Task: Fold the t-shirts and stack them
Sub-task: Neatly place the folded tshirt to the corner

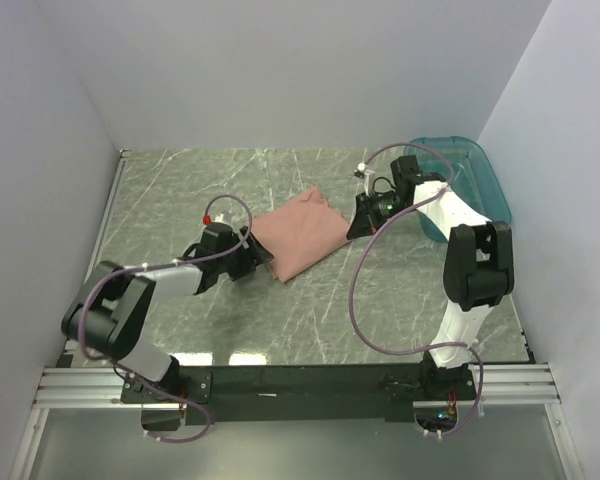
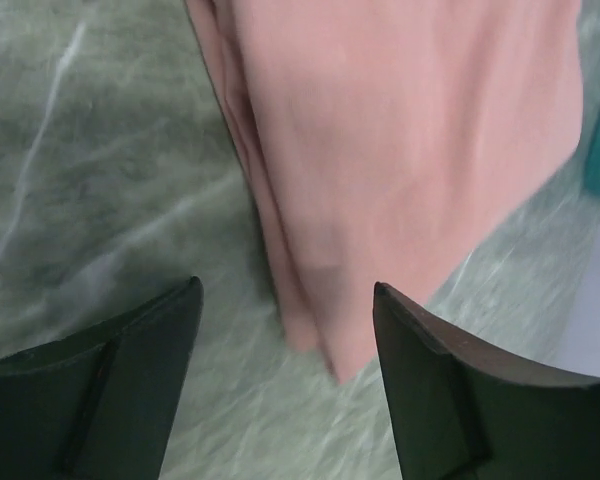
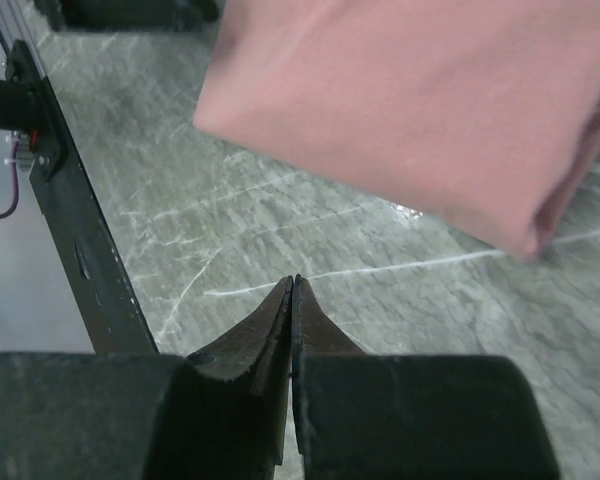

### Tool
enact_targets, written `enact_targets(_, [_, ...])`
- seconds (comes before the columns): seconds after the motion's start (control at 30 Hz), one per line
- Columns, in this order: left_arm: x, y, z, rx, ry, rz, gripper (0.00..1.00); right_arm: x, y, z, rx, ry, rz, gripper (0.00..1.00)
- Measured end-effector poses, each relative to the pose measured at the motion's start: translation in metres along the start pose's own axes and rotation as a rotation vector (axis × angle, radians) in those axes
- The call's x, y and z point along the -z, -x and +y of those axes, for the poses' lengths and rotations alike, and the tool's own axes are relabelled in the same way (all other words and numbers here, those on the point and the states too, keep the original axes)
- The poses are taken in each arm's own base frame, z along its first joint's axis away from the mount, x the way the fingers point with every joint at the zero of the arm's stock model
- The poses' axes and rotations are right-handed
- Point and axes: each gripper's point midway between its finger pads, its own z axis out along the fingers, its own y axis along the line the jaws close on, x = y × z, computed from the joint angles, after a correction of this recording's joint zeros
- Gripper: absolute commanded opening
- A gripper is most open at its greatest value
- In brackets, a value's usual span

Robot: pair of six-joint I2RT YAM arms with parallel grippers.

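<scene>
While t-shirt (image 1: 302, 236) lies folded, left claw (image 2: 285, 290) gapes, right claw (image 3: 292, 281) clenched empty; tub (image 1: 494, 188) beyond.

A robotics lab test cell is indicated: a green marble-patterned worktop (image 1: 280, 320) is enclosed by plain white partition walls (image 1: 280, 70), and two black-and-white robot arms (image 1: 477, 262) are bolted to a silver aluminium rail frame (image 1: 80, 385).

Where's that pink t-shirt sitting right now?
From above, the folded pink t-shirt lies mid-table, the left hand at its near-left corner, the right hand by its right edge, with the teal tub farther right.
</scene>
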Motion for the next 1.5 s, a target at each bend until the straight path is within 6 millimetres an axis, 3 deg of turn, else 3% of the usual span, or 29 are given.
enact_targets(0.13, [-0.025,0.021,-0.01,0.085,0.036,-0.034,0.74,0.011,0.006,-0.004,0.001,-0.011,-0.041,0.07])
enact_targets(0.23, [-0.04,0.031,-0.014,0.132,0.052,-0.051,0.65,0.015,0.008,-0.006,0.001,-0.013,-0.057,0.07])
enact_targets(0.37, [-0.05,0.033,-0.01,0.169,0.083,-0.055,0.38,0.016,0.008,-0.006,-0.002,-0.009,-0.065,0.07])
enact_targets(0.5, [-0.052,0.031,-0.003,0.168,0.112,-0.054,0.29,0.017,0.007,-0.005,-0.004,-0.004,-0.067,0.07])
enact_targets(0.57, [-0.052,0.031,-0.002,0.164,0.114,-0.052,0.16,0.017,0.007,-0.005,-0.004,-0.003,-0.068,0.07])
enact_targets(0.6, [-0.053,0.03,-0.001,0.159,0.118,-0.05,0.02,0.017,0.007,-0.005,-0.004,-0.003,-0.068,0.07])
enact_targets(0.83, [-0.051,0.042,0.008,0.129,0.123,-0.06,0.0,0.018,0.008,-0.003,0.001,-0.005,-0.072,0.07])
enact_targets(0.9, [-0.047,0.06,0.022,0.136,0.149,-0.08,0.0,0.02,0.009,-0.002,0.004,-0.007,-0.075,0.07])
enact_targets(1.03, [-0.026,0.114,0.072,0.18,0.254,-0.145,0.0,0.022,0.009,-0.003,0.005,-0.011,-0.082,0.07])
enact_targets(1.3, [0.038,0.212,0.173,0.285,0.454,-0.264,0.0,0.023,0.01,-0.003,0.007,-0.01,-0.084,0.07])
enact_targets(1.4, [0.051,0.236,0.202,0.306,0.509,-0.275,0.0,0.023,0.01,-0.002,0.008,-0.006,-0.085,0.07])
enact_targets(1.5, [0.056,0.248,0.222,0.32,0.547,-0.261,0.0,0.023,0.009,-0.002,0.009,-0.005,-0.083,0.07])
